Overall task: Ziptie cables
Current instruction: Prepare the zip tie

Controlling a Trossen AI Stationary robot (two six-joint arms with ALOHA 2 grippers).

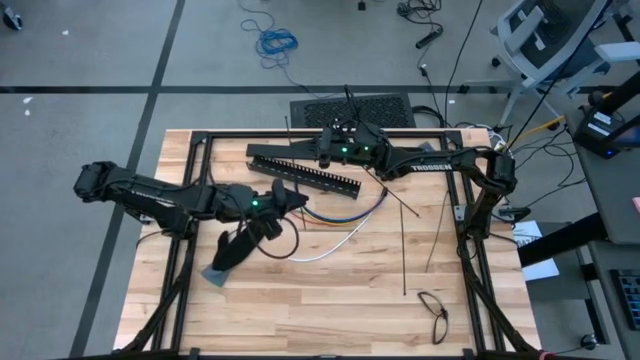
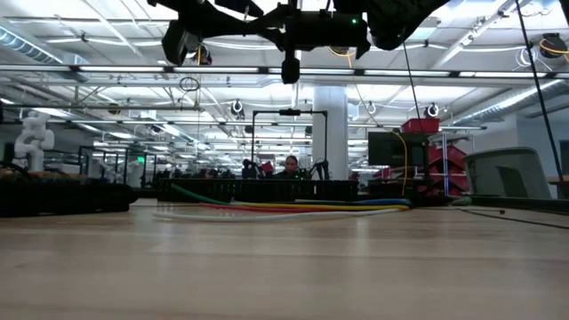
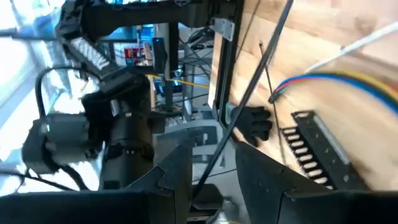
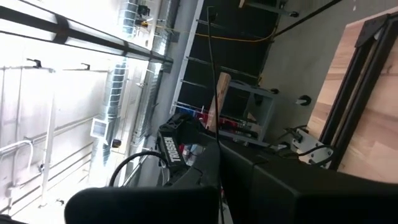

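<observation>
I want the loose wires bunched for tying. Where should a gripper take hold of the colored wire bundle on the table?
Probably at the middle of the cables, where the strands run side by side and flat on the table. Come straight down from above, fingers across the strands; the slotted bar crowds the far side, and the left ends fan apart.

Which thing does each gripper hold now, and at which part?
The right gripper pinches a thin black strip partway along its length. The left gripper holds nothing.
</observation>
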